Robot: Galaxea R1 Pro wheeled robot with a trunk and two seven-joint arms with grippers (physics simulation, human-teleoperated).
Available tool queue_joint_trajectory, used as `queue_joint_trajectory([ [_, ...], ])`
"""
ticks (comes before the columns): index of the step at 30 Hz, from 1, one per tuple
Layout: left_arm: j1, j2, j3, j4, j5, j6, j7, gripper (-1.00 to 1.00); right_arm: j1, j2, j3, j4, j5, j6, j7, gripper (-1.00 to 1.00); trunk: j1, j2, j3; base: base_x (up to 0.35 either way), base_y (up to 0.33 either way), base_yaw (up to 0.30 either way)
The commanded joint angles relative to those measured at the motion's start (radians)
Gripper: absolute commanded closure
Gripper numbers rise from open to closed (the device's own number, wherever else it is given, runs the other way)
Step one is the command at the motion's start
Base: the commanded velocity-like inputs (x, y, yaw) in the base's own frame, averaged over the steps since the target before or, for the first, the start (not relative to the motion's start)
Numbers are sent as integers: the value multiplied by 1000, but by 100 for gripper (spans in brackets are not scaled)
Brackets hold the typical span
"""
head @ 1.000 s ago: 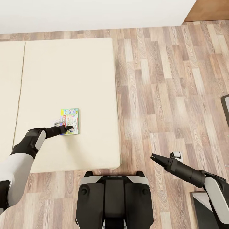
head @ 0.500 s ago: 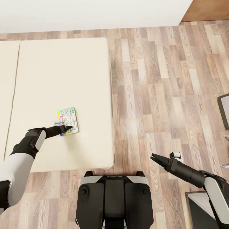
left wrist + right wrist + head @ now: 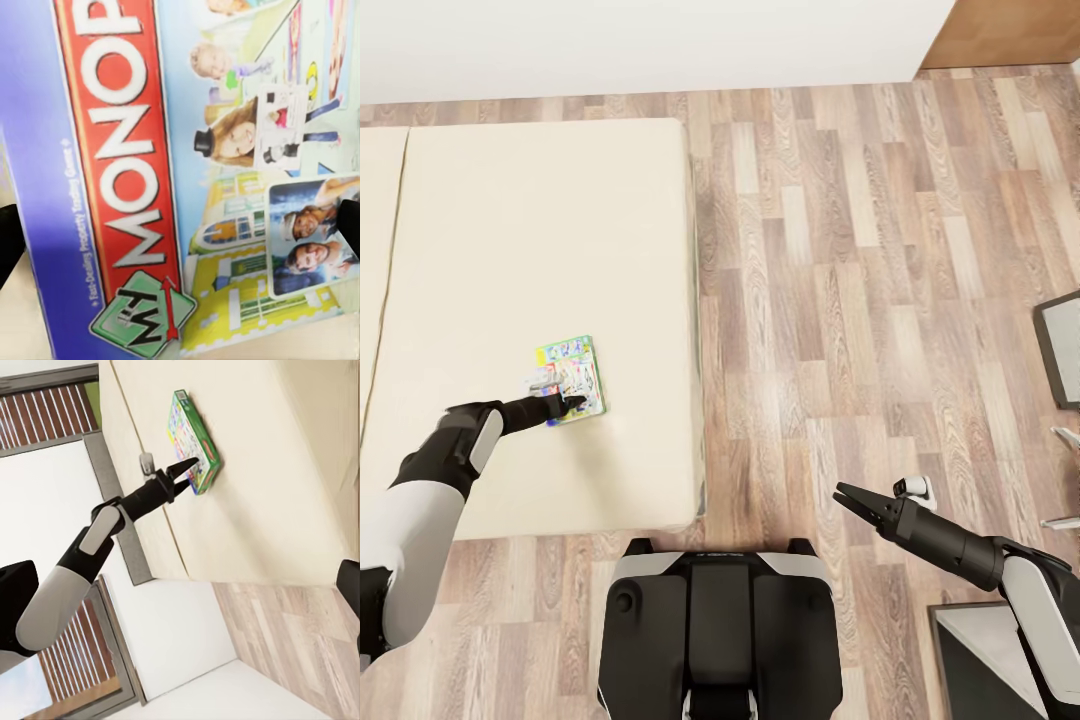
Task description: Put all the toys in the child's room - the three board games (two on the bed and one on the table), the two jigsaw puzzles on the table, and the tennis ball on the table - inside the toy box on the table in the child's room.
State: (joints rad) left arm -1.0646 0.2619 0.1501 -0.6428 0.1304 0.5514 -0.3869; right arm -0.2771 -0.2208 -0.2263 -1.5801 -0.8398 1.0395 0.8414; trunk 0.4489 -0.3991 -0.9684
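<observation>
One board game (image 3: 572,372), a flat printed box with a red band and green edges, lies on the beige bed (image 3: 560,220) near its front. My left gripper (image 3: 574,403) has its fingers on the game's near left part and drags it over the bed. The left wrist view shows the game's cover (image 3: 225,187) close up, with a dark fingertip at each side, so the jaws stand open. The right wrist view shows the game (image 3: 193,442) with the left gripper (image 3: 186,472) touching it. My right gripper (image 3: 844,496) hangs open over the wood floor, holding nothing. The toy box, table, puzzles and ball are out of view.
Wood floor (image 3: 840,280) stretches right of the bed. A white wall (image 3: 660,40) runs behind it. A dark-framed grey panel (image 3: 1062,345) sits at the right edge, and a dark unit (image 3: 990,660) at the lower right. My own base (image 3: 720,620) is in front.
The whole view has shifted, so the bed and floor slide left in the picture. The game stays by the left gripper and looks slightly turned. Both arms hold their poses.
</observation>
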Motion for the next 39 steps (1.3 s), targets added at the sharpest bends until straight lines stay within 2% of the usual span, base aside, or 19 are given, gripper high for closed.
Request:
queue_joint_trajectory([
  [1,1,-6,0,8,9,10,-3,-100,-1,0,-1,0,4,4,5,-100,1,-1,-1,0,-188,0],
  [16,1,-6,1,8,10,12,-3,-100,-1,0,-1,0,4,4,5,-100,1,-1,-1,0,-102,0],
  [39,1,-6,1,8,10,10,-3,-100,-1,0,-1,0,4,4,5,-100,1,-1,-1,0,-32,-3],
])
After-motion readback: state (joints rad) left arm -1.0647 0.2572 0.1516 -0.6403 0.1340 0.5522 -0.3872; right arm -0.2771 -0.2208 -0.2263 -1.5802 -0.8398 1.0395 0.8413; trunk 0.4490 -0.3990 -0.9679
